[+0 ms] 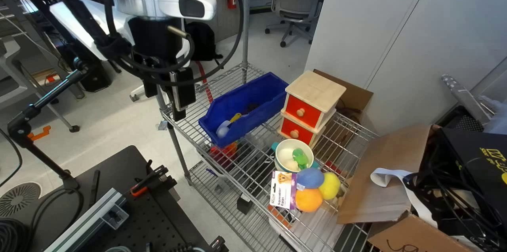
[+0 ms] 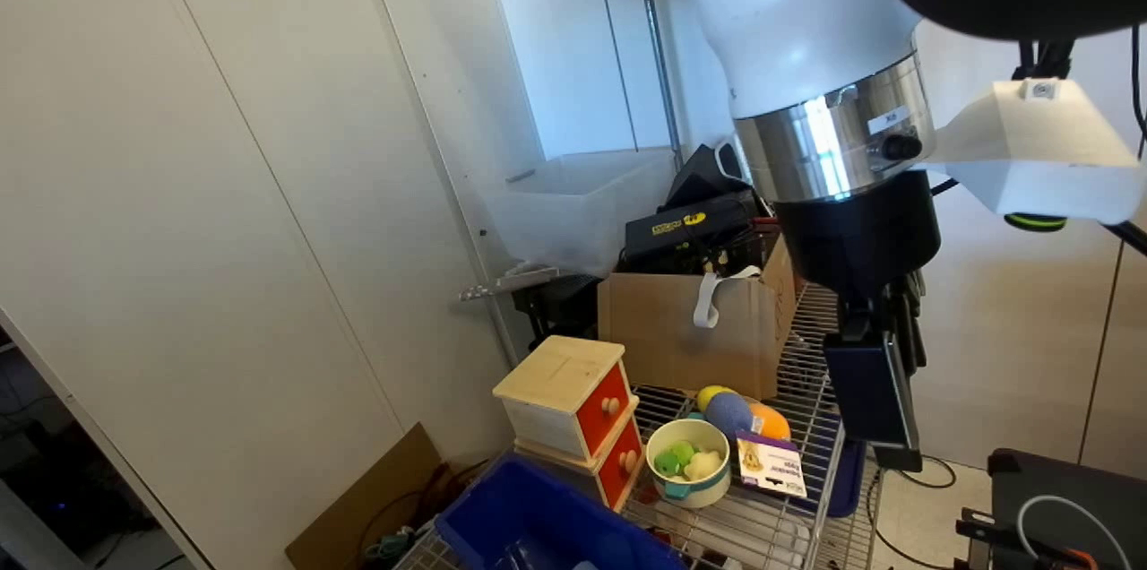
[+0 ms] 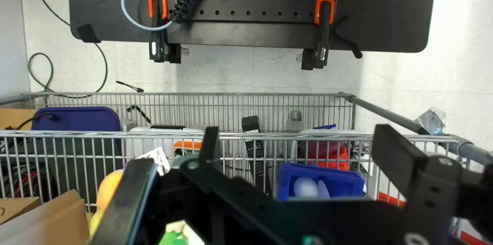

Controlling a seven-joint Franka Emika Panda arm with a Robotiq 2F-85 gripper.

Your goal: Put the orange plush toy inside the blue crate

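The orange plush toy rests on the wire shelf, bunched with a blue one and a yellow one beside a printed card. In an exterior view the orange plush toy is partly hidden by the blue one and the card. Toward the shelf's far end in an exterior view lies the blue crate, holding a white ladle-like item and a yellow-handled one. My gripper hangs high, outside the shelf edge, with its fingers wide apart and nothing between them. It is well clear of the toy and the crate.
A wooden chest with red drawers stands beside the crate. A pale bowl with green and cream toys sits near the card. A cardboard box full of black gear flanks the toys. A shelf post rises behind the crate.
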